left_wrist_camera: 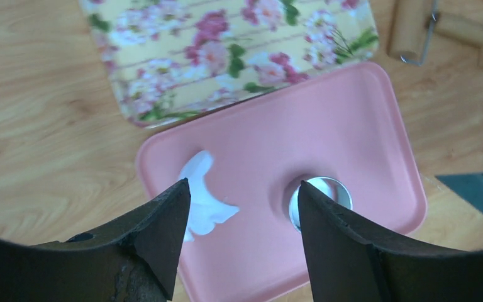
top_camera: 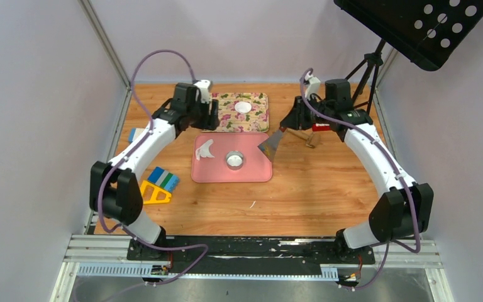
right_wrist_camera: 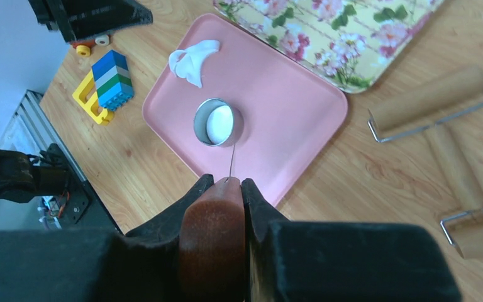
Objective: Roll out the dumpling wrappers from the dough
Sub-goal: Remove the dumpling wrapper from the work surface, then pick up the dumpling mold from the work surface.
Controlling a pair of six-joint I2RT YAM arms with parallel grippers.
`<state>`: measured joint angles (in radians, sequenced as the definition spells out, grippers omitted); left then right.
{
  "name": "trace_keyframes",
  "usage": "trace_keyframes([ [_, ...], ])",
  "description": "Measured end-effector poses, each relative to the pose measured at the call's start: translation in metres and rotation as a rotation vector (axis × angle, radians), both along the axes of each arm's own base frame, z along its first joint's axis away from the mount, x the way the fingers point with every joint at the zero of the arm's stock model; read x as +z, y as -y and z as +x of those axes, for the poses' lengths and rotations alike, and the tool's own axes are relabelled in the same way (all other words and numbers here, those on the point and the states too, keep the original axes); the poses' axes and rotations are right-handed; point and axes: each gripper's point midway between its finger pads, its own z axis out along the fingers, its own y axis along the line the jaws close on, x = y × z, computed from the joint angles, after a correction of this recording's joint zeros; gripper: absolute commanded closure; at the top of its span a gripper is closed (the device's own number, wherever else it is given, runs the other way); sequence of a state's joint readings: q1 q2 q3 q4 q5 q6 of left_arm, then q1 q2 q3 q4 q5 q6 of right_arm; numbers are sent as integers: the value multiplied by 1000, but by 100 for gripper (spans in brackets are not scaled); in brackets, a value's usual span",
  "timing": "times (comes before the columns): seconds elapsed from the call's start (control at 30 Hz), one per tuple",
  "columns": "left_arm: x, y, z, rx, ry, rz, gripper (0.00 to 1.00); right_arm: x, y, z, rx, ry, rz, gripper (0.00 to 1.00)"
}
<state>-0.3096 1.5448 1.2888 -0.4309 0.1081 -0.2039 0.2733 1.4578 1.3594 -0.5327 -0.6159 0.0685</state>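
Left end effector (left_wrist_camera: 242,204) apart, empty, above pink tray (left_wrist_camera: 352,126); right end effector (right_wrist_camera: 226,182) clamped on scraper handle (right_wrist_camera: 214,248).

One pink tray (top_camera: 251,173); one floral tray (top_camera: 226,119); one ring cutter (top_camera: 234,159); two dumpling wrappers (top_camera: 244,107) (right_wrist_camera: 219,123); one dough scrap (top_camera: 205,150); one rolling pin (right_wrist_camera: 427,100) (right_wrist_camera: 478,234); one scraper (top_camera: 270,146).

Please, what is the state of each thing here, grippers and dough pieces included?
Left gripper: open, empty.
Right gripper: shut on the scraper.
Scraper: held, blade near the pink tray.
Cutter: standing on the pink tray, a cut disc inside.
Dough scrap: curled, ragged, on the pink tray.
Wrapper: flat, round, on the flowered tray.
Rolling pin: lying on the table, not held.
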Motion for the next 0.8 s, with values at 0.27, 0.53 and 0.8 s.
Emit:
trace_keyframes([
  [0.27,-92,50,-15,-252,-249,125,40,-17,39,5,-73,-37,71,100],
  [0.53,-108,56,-32,-321,-310,178,43,4,39,2,-65,43,97,100],
  [0.8,-107,73,-43,-389,-301,199,46,18,41,-4,-63,92,102,100],
])
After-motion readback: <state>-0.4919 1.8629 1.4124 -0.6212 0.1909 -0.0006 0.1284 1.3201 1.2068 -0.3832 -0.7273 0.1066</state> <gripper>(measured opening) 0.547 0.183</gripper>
